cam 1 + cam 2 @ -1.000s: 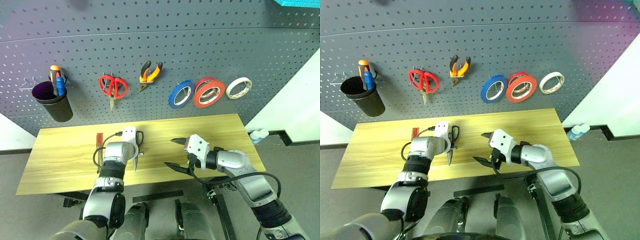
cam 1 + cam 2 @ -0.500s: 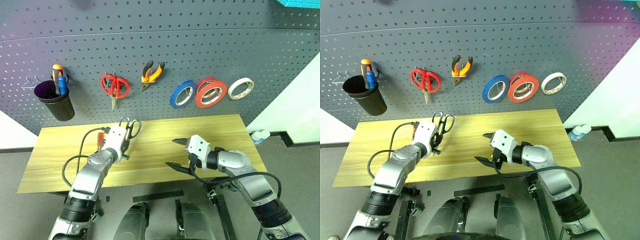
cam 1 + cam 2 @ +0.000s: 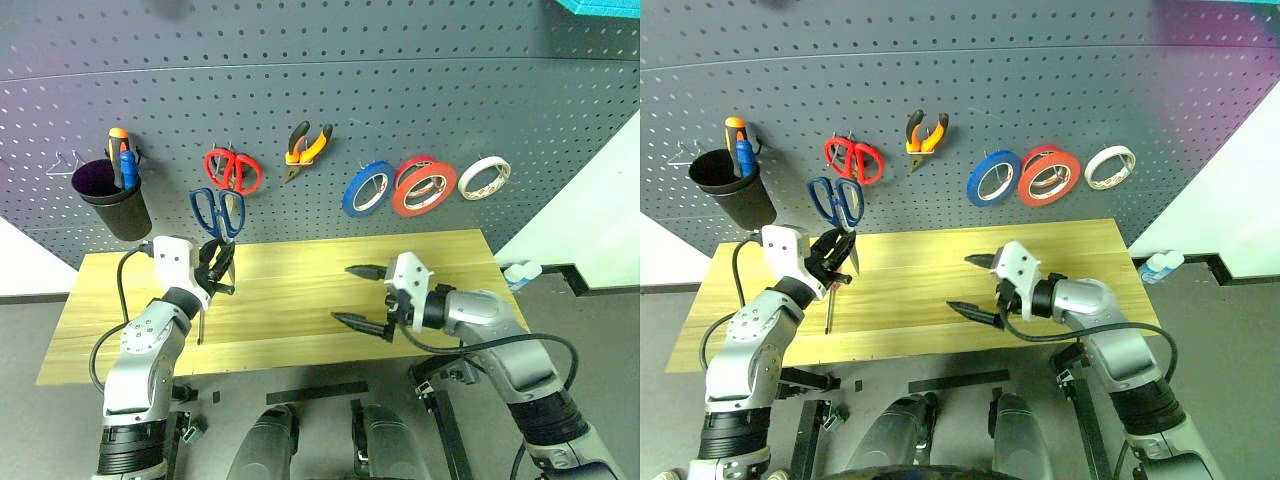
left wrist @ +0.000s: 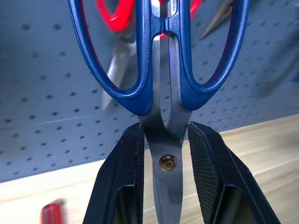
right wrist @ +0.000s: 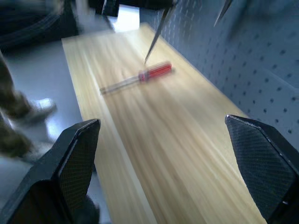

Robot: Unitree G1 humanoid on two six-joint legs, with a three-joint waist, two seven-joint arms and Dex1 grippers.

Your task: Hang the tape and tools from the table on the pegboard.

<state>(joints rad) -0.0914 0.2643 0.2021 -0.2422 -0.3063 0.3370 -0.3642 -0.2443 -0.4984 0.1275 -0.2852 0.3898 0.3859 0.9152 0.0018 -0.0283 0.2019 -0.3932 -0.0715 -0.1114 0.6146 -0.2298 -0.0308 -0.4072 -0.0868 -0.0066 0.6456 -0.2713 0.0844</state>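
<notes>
The tape (image 3: 424, 187) and pliers (image 3: 303, 148) hang on the pegboard (image 3: 400, 90), the left gripper (image 3: 212, 268) pinches the scissors (image 3: 217, 213), the right gripper (image 3: 362, 296) gapes empty, and the screwdriver (image 3: 200, 322) lies on the counter (image 3: 300, 290).

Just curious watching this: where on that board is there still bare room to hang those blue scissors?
The pegboard is bare all along above the hung things, and between the black cup and the red scissors, beside the blue-handled scissors the left gripper holds. From pliers to white tape it is crowded.
</notes>
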